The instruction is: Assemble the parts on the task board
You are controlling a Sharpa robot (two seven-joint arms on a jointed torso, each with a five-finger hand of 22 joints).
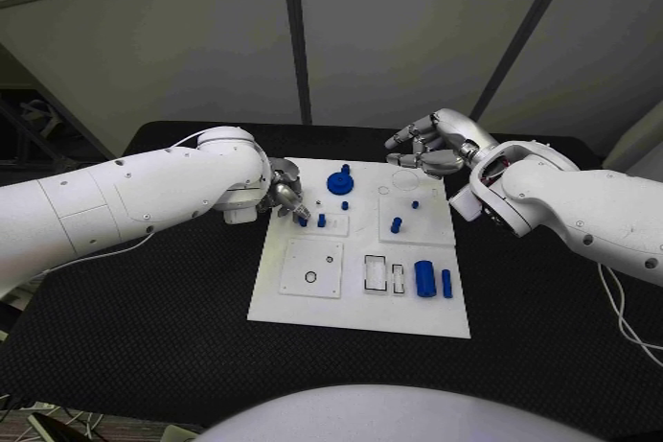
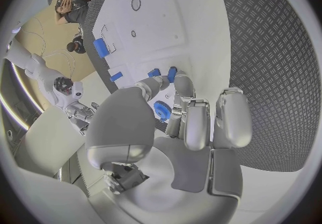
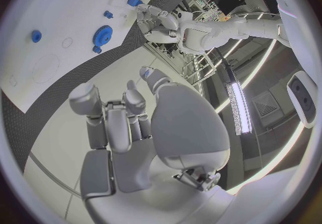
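The white task board (image 1: pixel 297 308) lies mid-table. A blue gear (image 1: pixel 340 182) sits near its far edge, also seen as the gear (image 2: pixel 161 110) between my left fingers and as the gear (image 3: pixel 102 34). My left hand (image 1: pixel 286 197) hangs over the board's far left corner. Its fingertips (image 2: pixel 180 82) come down beside two short blue pegs (image 1: pixel 302 220); whether they grip one is unclear. My right hand (image 1: pixel 431 147) hovers past the board's far right edge, fingers curled in and holding nothing. Two more pegs (image 1: pixel 396 225) stand on the right-hand plate.
A blue cylinder (image 1: pixel 425 278) and a thin blue bar (image 1: pixel 446 283) lie at the board's near right, beside a rectangular slot (image 1: pixel 376 272). A plate with a round hole (image 1: pixel 311 275) sits near left. Black table (image 1: pixel 166 346) surrounds the board.
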